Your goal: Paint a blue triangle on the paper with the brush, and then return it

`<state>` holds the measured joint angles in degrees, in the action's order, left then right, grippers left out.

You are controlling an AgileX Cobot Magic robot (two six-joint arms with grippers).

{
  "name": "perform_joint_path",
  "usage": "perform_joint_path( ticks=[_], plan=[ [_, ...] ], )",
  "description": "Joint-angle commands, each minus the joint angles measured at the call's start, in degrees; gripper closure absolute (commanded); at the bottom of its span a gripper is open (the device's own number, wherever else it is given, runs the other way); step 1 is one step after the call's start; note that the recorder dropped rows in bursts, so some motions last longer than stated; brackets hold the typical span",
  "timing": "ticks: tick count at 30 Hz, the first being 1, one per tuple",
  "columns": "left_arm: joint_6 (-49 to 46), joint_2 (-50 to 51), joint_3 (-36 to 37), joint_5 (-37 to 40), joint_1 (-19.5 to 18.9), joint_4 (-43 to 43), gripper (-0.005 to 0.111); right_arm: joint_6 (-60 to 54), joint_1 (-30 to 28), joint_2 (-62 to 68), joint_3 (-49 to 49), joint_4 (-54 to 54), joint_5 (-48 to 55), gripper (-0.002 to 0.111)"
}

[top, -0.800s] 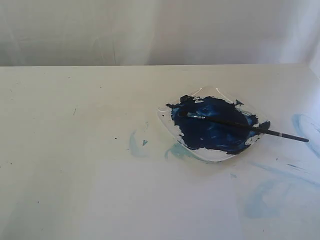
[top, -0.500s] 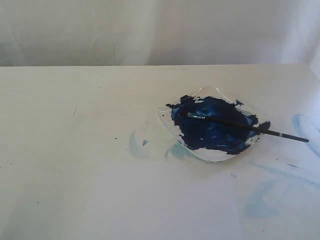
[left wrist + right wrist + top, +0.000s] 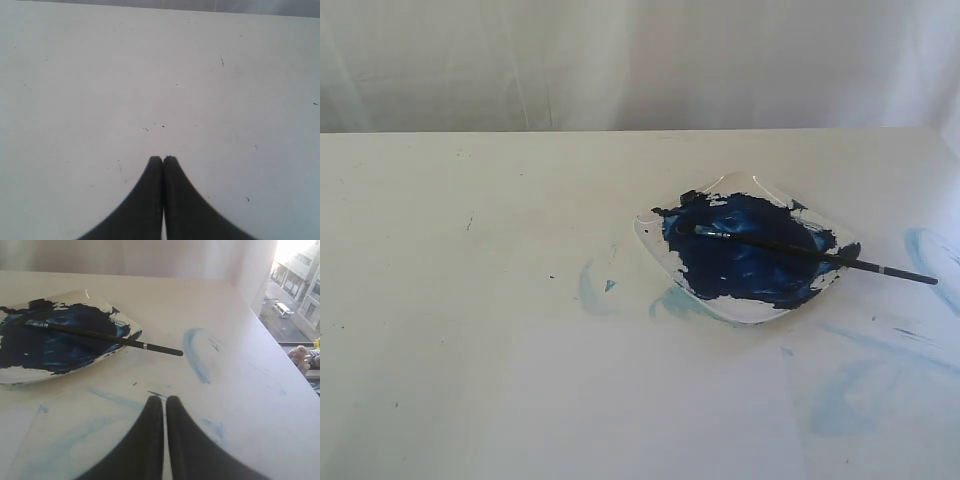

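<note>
A thin black-handled brush (image 3: 800, 250) lies across a clear square paint dish (image 3: 752, 310), right of the middle of a cream table (image 3: 470, 200). Its bristle end rests in a dark navy paint blob (image 3: 740, 272) that covers most of the dish. A small silver band sits near the other end, which juts past the dish's right edge over the tabletop. Nothing is holding the brush.

In front of the dish, nearer the camera, lies the paper (image 3: 650, 400), a plain white sheet slightly brighter than the table and larger than the dish. Faint pale-blue smears (image 3: 840, 400) mark the tabletop to the right of the paper, with smaller ones just left of the dish.

In the right wrist view, the right gripper (image 3: 164, 399) hangs over the smeared tabletop near the brush's handle end, its two dark fingers pressed together and holding nothing. In the left wrist view, the left gripper (image 3: 163, 159) is also closed and empty, over a bare, lightly speckled stretch of table. Neither gripper shows in the exterior view
</note>
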<state>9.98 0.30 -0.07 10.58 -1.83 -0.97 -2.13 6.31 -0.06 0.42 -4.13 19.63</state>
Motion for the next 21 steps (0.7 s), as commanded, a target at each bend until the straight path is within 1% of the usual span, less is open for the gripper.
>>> perform_joint_path(
  ticks=[1,4,5,10,11,12,14,16,18,20,21],
  plan=[
    [0.4,-0.3,0.1,-0.3,0.5,0.0,0.107,-1.1,-0.2,0.1,-0.4,-2.0,-1.6,0.105],
    [0.4,-0.3,0.1,-0.3,0.5,0.0,0.107,-1.7,-0.2,0.1,-0.4,-1.9,-6.5,0.105],
    [0.4,-0.3,0.1,-0.3,0.5,0.0,0.107,-1.7,-0.2,0.1,-0.4,-1.8,-11.0,0.105],
    [0.4,-0.3,0.1,-0.3,0.5,0.0,0.107,-1.7,-0.2,0.1,-0.4,-1.8,-23.5,0.105],
    [0.4,-0.3,0.1,-0.3,0.5,0.0,0.107,-1.3,-0.2,0.1,-0.4,-1.8,-27.3,0.105],
    [0.4,-0.3,0.1,-0.3,0.5,0.0,0.107,2.1,-0.2,0.1,-0.4,-1.7,-34.7,0.105],
    [0.4,-0.3,0.1,-0.3,0.5,0.0,0.107,8.1,-0.2,0.1,-0.4,-0.5,-42.8,0.105],
    [0.4,-0.3,0.1,-0.3,0.5,0.0,0.107,14.2,-0.2,0.1,-0.4,-0.4,-47.8,0.105],
    [0.4,-0.3,0.1,-0.3,0.5,0.0,0.107,18.5,-0.2,0.1,-0.4,-0.3,-50.7,0.105],
    [0.4,-0.3,0.1,-0.3,0.5,0.0,0.107,18.7,-0.2,0.1,-0.4,1.4,-52.0,0.105],
    [0.4,-0.3,0.1,-0.3,0.5,0.0,0.107,19.1,-0.2,0.1,-0.4,4.1,-52.7,0.105]
  ],
)
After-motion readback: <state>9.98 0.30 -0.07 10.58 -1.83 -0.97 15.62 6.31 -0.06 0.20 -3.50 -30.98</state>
